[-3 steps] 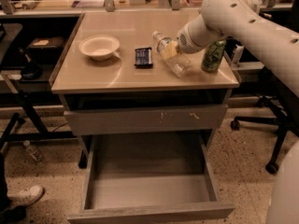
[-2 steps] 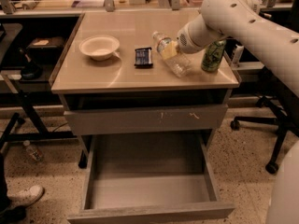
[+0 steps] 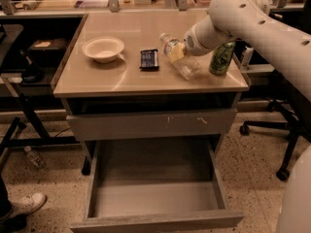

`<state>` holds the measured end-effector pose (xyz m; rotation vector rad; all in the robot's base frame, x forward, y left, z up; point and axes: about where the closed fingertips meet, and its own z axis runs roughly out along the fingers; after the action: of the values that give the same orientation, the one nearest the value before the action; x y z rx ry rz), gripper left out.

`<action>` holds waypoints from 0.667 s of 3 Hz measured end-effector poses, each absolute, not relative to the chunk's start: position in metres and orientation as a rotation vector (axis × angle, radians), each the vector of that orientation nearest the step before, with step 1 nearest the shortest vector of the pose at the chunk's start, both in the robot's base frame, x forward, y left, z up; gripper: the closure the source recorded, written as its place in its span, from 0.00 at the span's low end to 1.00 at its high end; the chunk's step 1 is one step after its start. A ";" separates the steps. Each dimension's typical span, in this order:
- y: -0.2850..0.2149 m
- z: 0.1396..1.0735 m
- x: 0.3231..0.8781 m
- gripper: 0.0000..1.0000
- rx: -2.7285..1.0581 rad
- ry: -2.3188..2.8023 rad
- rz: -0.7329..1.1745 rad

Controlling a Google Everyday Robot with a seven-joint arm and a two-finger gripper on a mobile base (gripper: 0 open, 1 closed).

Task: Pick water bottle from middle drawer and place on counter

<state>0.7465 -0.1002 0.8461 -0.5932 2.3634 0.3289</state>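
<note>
1. The counter (image 3: 126,76) has enough bare surface along its front edge. In my judgement the step in hand is the placing, so the bottle should rest on this top before the gripper withdraws.
2. The middle drawer (image 3: 155,198) stands pulled out below and shows only its grey floor. It needs nothing more for this step.
3. The gripper (image 3: 177,51) is over the right half of the counter, at the upper part of the water bottle (image 3: 187,67). I cannot tell if its jaws clamp the bottle or stand loose around it.
4. The water bottle is on the counter, slanted, with its cap toward the back edge and its base toward the front right corner. A round bottle may roll, so a slow withdrawal is wise.
5. The green can (image 3: 221,57) stands just beside, near the right edge. The withdrawal should go upward, not sideways.
6. The white bowl (image 3: 103,49) and the dark packet (image 3: 149,58) are left of the bottle, apart from it.
7. Writing: the bottle's label is hidden, and the prints on the can and the packet cannot be read.
</note>
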 end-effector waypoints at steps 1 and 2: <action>-0.100 0.846 0.747 0.12 -0.593 2.363 0.329; -0.100 0.846 0.747 0.00 -0.593 2.364 0.329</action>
<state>0.7466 -0.1001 0.8460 -0.5934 2.3636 0.3290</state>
